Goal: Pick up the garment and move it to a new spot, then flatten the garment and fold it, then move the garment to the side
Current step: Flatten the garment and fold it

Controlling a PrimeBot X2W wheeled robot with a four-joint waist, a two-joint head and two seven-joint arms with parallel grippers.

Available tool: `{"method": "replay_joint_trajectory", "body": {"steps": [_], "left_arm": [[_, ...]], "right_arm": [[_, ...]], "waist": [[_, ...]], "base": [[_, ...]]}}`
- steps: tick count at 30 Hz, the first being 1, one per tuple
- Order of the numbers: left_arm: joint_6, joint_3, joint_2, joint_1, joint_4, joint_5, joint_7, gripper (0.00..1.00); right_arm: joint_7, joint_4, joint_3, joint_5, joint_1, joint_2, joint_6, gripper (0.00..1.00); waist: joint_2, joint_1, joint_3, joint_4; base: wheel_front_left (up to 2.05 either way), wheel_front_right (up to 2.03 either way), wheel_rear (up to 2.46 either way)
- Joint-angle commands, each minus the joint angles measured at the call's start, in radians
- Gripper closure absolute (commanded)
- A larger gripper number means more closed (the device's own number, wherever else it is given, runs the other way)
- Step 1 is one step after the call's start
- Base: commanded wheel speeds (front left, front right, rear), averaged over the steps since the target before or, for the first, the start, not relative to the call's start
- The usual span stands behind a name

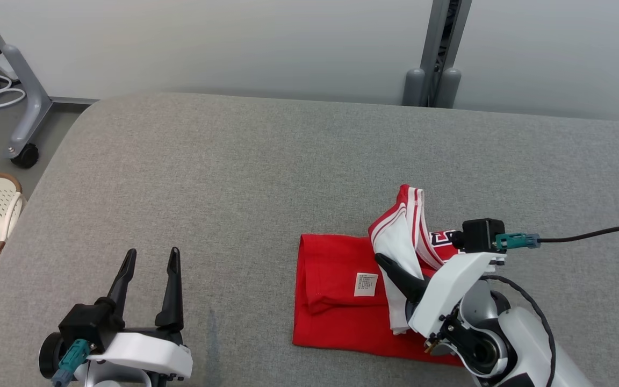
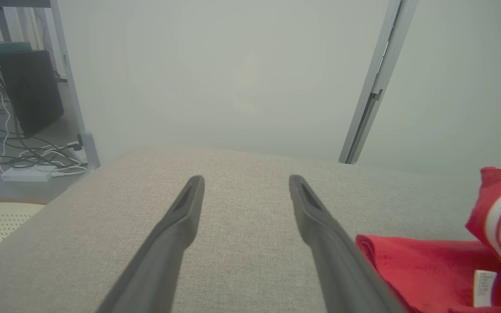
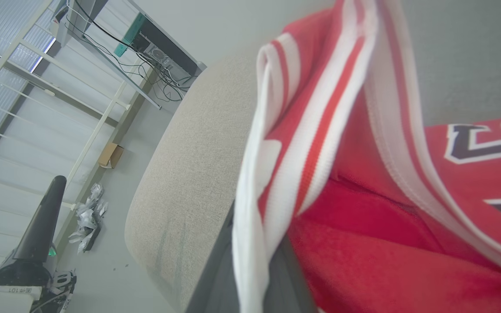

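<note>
One garment (image 1: 331, 317) edge sits pinched in the right tool (image 1: 390, 269).

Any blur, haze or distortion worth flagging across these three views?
Head view: crisp, evenly lit, faint shadows around the red jersey. Left wrist view: milky haze washes out the wall; the left gripper looks soft. Right wrist view: rotated, wide-angle bend, striped trim blurred close to the lens.

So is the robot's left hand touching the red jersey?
Apart. The head view shows the open left hand over the grey cushion, well clear of the red jersey.
</note>
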Motion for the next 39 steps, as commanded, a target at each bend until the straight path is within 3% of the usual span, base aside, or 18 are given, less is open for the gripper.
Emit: {"method": "replay_joint_trajectory", "body": {"steps": [1,32,33,34,35,39], "left_arm": [[0.004,0.001,0.004,-0.007,0.001,0.000,-0.004,0.00],[0.010,-0.039,0.004,-0.031,0.020,-0.012,-0.004,0.00],[0.010,-0.040,0.003,-0.033,0.021,-0.012,-0.004,0.00],[0.010,-0.040,0.003,-0.033,0.022,-0.013,-0.004,0.00],[0.009,-0.040,0.004,-0.033,0.023,-0.013,-0.004,0.00],[0.009,-0.036,0.003,-0.033,0.027,-0.012,-0.004,0.00]], "right_arm": [[-0.013,0.010,0.016,0.020,-0.017,-0.003,0.001,1.00],[-0.274,0.340,0.483,0.434,-0.251,-0.003,0.001,1.00],[-0.278,0.348,0.497,0.443,-0.258,-0.003,0.001,0.92],[-0.283,0.355,0.511,0.451,-0.265,-0.003,0.001,0.59],[-0.292,0.361,0.524,0.457,-0.273,-0.003,0.001,0.00],[-0.317,0.370,0.562,0.495,-0.300,-0.003,0.001,0.00]], "waist": [[0.0000,0.0000,0.003,0.002],[0.0000,0.0000,0.055,0.080],[0.0000,0.0000,0.056,0.080],[0.0000,0.0000,0.057,0.080],[0.0000,0.0000,0.057,0.080],[0.0000,0.0000,0.055,0.075]], "base": [[0.00,0.00,0.00],[0.00,0.00,0.00],[0.00,0.00,0.00],[0.00,0.00,0.00],[0.00,0.00,0.00],[0.00,0.00,0.00]]}}
